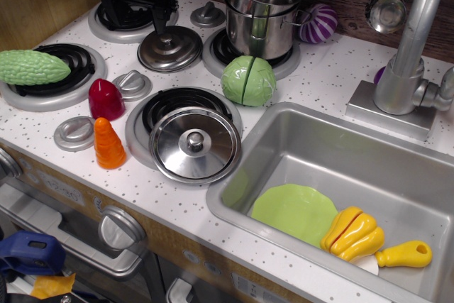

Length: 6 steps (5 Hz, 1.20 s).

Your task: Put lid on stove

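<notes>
Currently, near to far:
Oven front: grey handle (117, 235) on the near cabinet face, blue object (28, 252) at the bottom left corner.
Sink (397, 175): steel basin at right, holding a green plate (294, 212) and a yellow toy vegetable (352, 233) with a yellow handle-shaped piece (406, 254) just beside it.
Big lid (195, 144): bright, flat-rimmed, lying over the near edge of the front-right burner (174, 101).
Stove (92, 168): white speckled top, four burners.
Orange toy (108, 144): upright, just left of the big lid, next to a silver knob (74, 133).
Red toy (106, 98): behind the orange one, touching a second knob (133, 84).
Green bumpy vegetable (32, 67): lying across the left burner (53, 76).
Cabbage (248, 81): green, split line visible, between front-right burner and pot.
Lid (169, 48): small dark domed one, sits on the speckled top between the two back burners.
Gripper (159, 20): black, directly above the lid knob; one thin finger (159, 23) points down to it. Jaw gap: wide, fingers apart in this view.
Pot (259, 10): steel, on the back-right burner.
Purple-striped toy (318, 23): right of the pot.
Faucet (411, 54): behind the sink; ladle (386, 10) hanging on the wall.
</notes>
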Tool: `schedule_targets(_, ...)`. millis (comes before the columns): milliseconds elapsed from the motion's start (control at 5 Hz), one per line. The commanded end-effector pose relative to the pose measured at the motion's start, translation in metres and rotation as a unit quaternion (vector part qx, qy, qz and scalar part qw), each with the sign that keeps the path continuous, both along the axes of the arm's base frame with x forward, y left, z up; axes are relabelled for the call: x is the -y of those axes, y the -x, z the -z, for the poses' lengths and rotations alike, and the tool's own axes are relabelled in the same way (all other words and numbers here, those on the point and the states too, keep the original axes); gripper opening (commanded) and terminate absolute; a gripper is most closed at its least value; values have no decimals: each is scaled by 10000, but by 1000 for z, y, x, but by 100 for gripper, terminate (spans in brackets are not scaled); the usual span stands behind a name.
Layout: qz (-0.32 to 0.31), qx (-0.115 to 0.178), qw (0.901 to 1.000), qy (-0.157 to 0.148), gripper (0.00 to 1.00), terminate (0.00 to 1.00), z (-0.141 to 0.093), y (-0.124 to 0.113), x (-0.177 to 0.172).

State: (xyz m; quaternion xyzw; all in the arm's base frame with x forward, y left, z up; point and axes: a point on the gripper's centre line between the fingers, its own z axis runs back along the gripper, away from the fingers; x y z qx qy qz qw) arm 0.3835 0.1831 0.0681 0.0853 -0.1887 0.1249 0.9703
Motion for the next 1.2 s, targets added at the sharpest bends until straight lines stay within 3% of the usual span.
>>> schedule_targets(0, 0, 0, 10000, 0, 100, 0, 0, 0, 0)
schedule_targets(600, 802, 131, 9967, -33, 100, 0, -11, -23, -1)
schedule_targets(1000, 917, 113, 9957, 48, 100, 0, -1, -34, -5)
